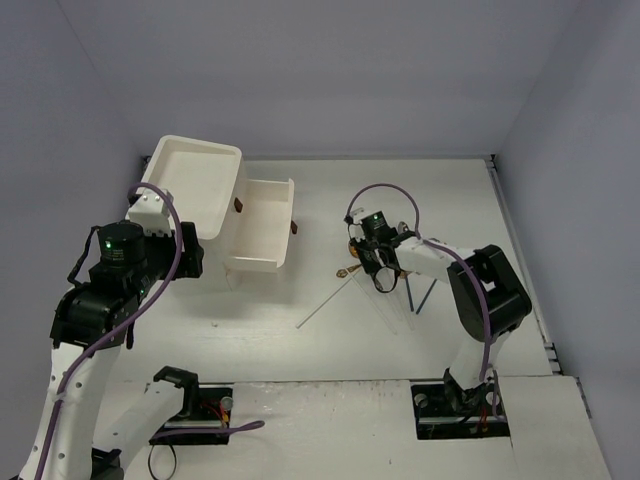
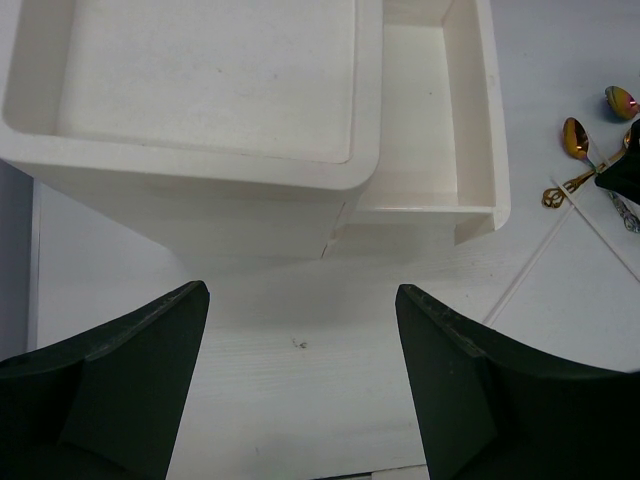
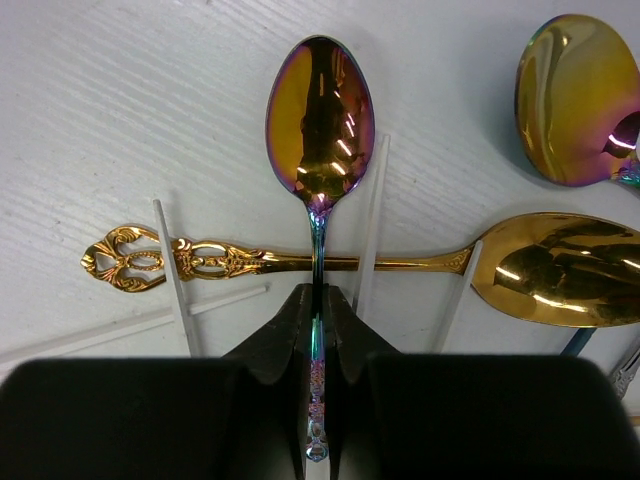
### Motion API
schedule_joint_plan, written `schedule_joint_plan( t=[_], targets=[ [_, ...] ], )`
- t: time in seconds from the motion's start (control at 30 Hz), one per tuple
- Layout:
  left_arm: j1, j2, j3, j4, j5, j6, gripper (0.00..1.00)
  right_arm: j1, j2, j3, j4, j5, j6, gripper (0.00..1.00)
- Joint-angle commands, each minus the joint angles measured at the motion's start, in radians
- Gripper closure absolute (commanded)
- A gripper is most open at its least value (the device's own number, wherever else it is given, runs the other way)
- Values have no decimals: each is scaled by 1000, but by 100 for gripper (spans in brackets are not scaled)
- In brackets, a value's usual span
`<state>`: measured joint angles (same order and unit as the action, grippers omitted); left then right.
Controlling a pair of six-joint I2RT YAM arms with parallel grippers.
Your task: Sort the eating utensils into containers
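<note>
My right gripper is shut on the thin handle of a rainbow-gold spoon, whose bowl points away from me. Under it a gold spoon with an ornate handle lies crosswise, under clear-white chopsticks. A second rainbow-gold spoon lies at the upper right. In the top view the right gripper is over this pile at table centre. My left gripper is open and empty, above bare table in front of the white cabinet and its pulled-out drawer.
The cabinet stands at the back left, with an open drawer with brown knobs beside it. A clear chopstick lies loose near centre. Dark blue chopsticks lie right of the pile. Walls close in the table.
</note>
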<state>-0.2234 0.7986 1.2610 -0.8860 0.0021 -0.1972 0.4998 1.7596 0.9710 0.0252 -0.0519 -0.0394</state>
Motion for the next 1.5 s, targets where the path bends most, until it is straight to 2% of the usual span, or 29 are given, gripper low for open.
schedule_joint_plan(
  t=[0.0,0.23,0.43,0.6,0.7,0.93,1.1,1.2,1.27,1.47],
  targets=[
    [-6,11,4,48,-2,2,27,-9,-3,13,-6,25,-16,100],
    [-7,22,30,48,-5,10,28,-9,-161,91,-22,49,36,100],
    [-10,41,60,50,-4,5,27,40,-270,247,-8,64,337,100],
    [-11,56,71,50,-2,-5,27,162,-220,358,68,109,599,100],
    [-11,60,74,50,-2,-9,27,237,-132,427,151,141,738,100],
    [-13,59,74,48,-2,-9,27,352,62,627,188,262,834,98],
    [-18,54,72,47,-2,-6,27,358,119,636,188,324,882,78],
    [-25,56,72,47,-2,-8,27,356,83,608,187,381,846,58],
    [-28,57,71,47,-2,-11,27,353,37,544,185,463,816,51],
    [-34,69,70,48,36,-20,27,321,-88,337,69,582,788,47]
  ],
)
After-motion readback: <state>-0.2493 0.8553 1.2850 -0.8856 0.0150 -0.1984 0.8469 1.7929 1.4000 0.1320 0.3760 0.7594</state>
